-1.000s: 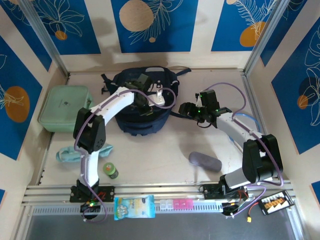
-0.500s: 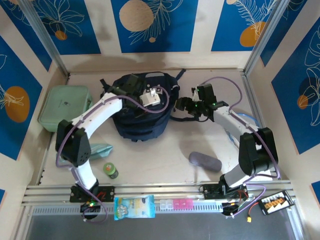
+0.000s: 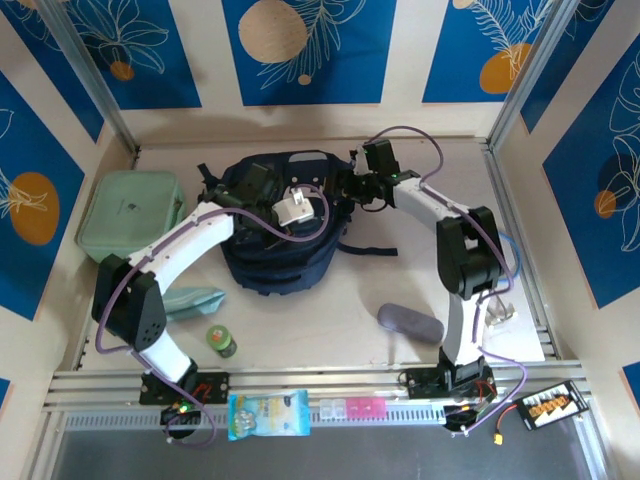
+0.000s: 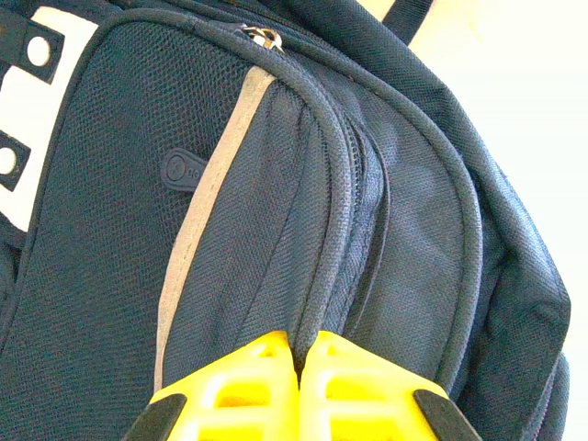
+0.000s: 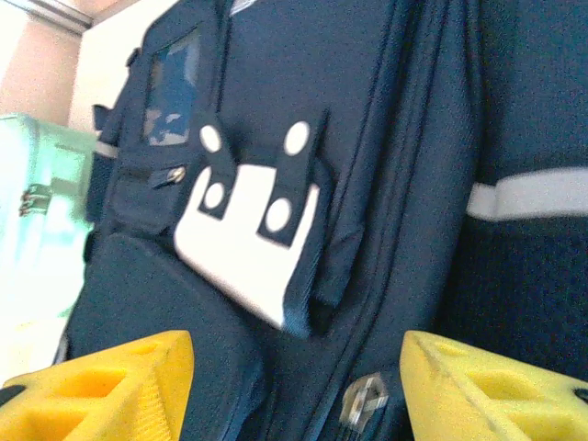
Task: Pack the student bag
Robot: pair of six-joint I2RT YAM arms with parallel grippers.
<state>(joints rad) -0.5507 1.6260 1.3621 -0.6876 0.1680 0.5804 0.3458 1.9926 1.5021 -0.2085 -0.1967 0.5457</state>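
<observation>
Your student bag (image 3: 275, 255) lies flat on the table (image 3: 330, 290), front face up, in the far middle of the workspace and just short of the back wall. Its long axis runs from the far wall toward you, leaning a little to the left at the near end. The rounded end points away from you and the broader, layered end points toward the arm bases. You cannot tell for certain which end is the top. A black strap (image 3: 365, 247) trails out on its right side. The white patch (image 5: 243, 248) sits on the upper face, toward the far half. Your left gripper (image 4: 299, 354) is over the middle of the bag with its yellow fingers pressed together. A raised zip seam of the bag runs straight into the slit between their tips, so it is pinching that ridge of fabric beside the grey stripe (image 4: 207, 220). Your right gripper (image 5: 294, 367) is at the bag's far-right edge with its fingers standing well apart. A metal zip pull (image 5: 363, 404) sits between them and neither finger touches it. The mint green case (image 3: 130, 215) lies to the left of the bag, apart from it. A grey pouch (image 3: 410, 322) lies near and to the right.
</observation>
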